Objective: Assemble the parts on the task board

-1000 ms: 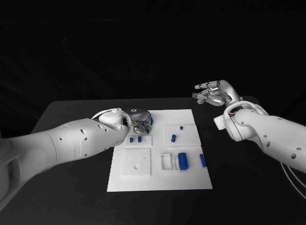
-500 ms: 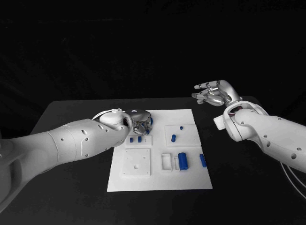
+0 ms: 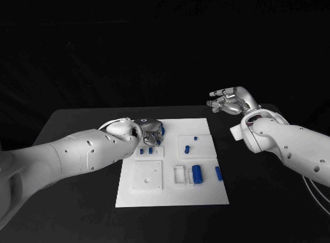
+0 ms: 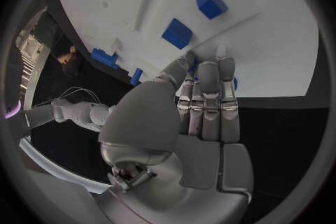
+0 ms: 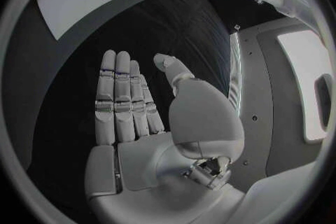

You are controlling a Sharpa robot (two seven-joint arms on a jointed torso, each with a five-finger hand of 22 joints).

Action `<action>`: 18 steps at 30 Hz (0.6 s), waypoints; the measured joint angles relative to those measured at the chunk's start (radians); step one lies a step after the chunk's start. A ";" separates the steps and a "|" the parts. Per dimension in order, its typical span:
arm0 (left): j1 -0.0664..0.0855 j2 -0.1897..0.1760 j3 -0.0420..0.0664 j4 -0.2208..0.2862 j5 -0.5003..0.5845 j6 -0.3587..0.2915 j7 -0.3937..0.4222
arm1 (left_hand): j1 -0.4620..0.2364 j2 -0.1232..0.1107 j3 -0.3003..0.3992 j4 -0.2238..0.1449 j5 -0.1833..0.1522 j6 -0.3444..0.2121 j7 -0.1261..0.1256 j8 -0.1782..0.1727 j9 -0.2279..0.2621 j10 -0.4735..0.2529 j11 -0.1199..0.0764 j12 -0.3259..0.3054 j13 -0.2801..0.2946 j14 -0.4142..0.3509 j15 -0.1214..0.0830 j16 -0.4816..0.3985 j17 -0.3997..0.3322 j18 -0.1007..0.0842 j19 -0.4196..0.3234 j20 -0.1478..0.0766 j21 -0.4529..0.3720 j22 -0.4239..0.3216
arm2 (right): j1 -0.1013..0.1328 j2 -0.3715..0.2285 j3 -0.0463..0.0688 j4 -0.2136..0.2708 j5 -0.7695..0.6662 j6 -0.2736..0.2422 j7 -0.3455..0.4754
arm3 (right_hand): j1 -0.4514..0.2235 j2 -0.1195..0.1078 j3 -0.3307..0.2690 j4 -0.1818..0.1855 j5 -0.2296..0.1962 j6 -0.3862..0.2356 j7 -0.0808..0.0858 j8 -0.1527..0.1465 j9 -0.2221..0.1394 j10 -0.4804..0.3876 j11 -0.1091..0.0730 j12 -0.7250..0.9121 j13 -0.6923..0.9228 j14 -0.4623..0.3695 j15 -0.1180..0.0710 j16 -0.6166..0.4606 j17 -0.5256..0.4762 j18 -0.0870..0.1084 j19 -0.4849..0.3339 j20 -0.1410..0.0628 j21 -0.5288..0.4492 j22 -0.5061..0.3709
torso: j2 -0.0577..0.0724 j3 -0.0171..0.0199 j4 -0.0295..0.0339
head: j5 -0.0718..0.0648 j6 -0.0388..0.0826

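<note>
The flat white rectangular task board lies in the middle of the black table, its long sides running from the robot's edge to the far edge. The silver left hand rests over the board's far left corner, fingers laid close together with their tips on the white surface, where a sliver of a small blue part shows beside them; whether it is held cannot be told. Two short blue pegs stand just nearer the robot than that hand. A blue cylinder and a slim blue bar lie toward the board's near right corner, a small blue piece farther in. The silver right hand is off the board, above the table's far right corner, fingers straight and holding nothing
</note>
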 measured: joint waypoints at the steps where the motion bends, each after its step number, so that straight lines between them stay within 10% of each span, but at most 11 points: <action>1: -0.001 -0.003 0.000 0.002 0.003 -0.005 -0.001 | 0.000 0.000 0.000 0.000 0.000 0.000 0.000 0.000 0.000 -0.001 0.001 0.000 0.000 0.000 0.000 0.000 -0.001 0.004 0.000 0.000 0.000 0.000 | 0.000 0.000 0.000 0.000 0.000 0.000 0.000 | 0.000 0.000 0.000 0.000 0.000 0.000 0.000 0.000 0.000 0.000 0.000 0.000 0.000 0.000 0.000 0.000 0.000 0.000 0.000 0.000 0.001 0.000 | 0.000 0.0000 0.0004 | 0.000 0.001; 7: -0.002 -0.023 0.006 0.024 0.028 -0.033 -0.008 | 0.000 0.000 0.003 0.003 0.000 0.000 0.000 0.000 0.001 -0.001 0.002 0.000 0.000 0.007 0.000 -0.007 -0.002 0.011 0.007 0.000 0.000 0.000 | 0.000 0.001 0.000 -0.001 0.000 0.000 0.001 | 0.000 0.000 0.000 0.000 0.000 0.000 0.000 0.000 0.000 0.000 0.000 0.000 0.000 0.000 0.000 0.000 0.000 0.000 0.000 0.000 0.006 -0.003 | -0.001 -0.0001 0.0006 | 0.001 0.004; 18: 0.000 -0.075 0.071 0.092 0.102 -0.058 -0.018 | 0.000 0.000 0.000 0.006 -0.001 0.000 0.000 0.000 0.001 -0.001 0.002 0.000 0.000 0.008 0.000 -0.007 -0.002 0.011 0.007 0.000 0.000 0.000 | 0.000 0.000 0.000 -0.005 0.000 0.000 0.002 | 0.000 0.000 0.000 0.000 0.000 0.000 0.000 0.000 0.000 0.000 0.000 0.000 0.000 0.000 0.000 0.000 0.000 0.000 0.000 0.000 0.006 -0.007 | -0.002 -0.0004 0.0026 | 0.007 0.010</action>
